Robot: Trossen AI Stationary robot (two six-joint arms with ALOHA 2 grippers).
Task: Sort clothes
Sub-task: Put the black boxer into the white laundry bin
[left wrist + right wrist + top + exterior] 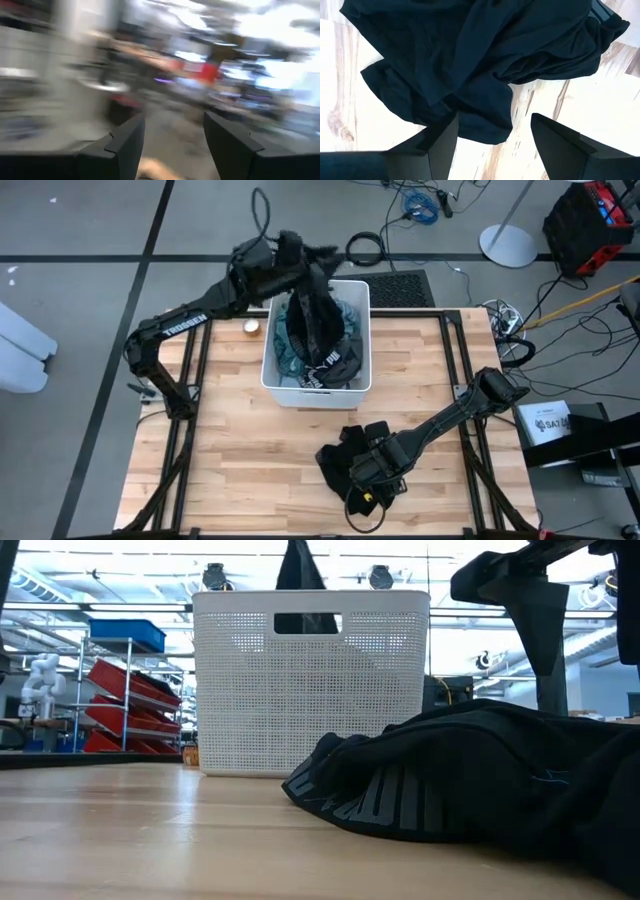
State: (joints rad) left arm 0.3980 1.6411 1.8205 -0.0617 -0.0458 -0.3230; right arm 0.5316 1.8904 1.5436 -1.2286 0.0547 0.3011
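Your right gripper [492, 145] hovers open, empty, above the black garment [352, 452] near the bin [283, 388]; left gripper [172, 145] open over bin w/ dark shirt [318, 320] draped—could snag.

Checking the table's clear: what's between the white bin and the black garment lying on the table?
Only bare wooden table: the high view shows a strip of tabletop between the bin and the black garment, and the low view agrees.
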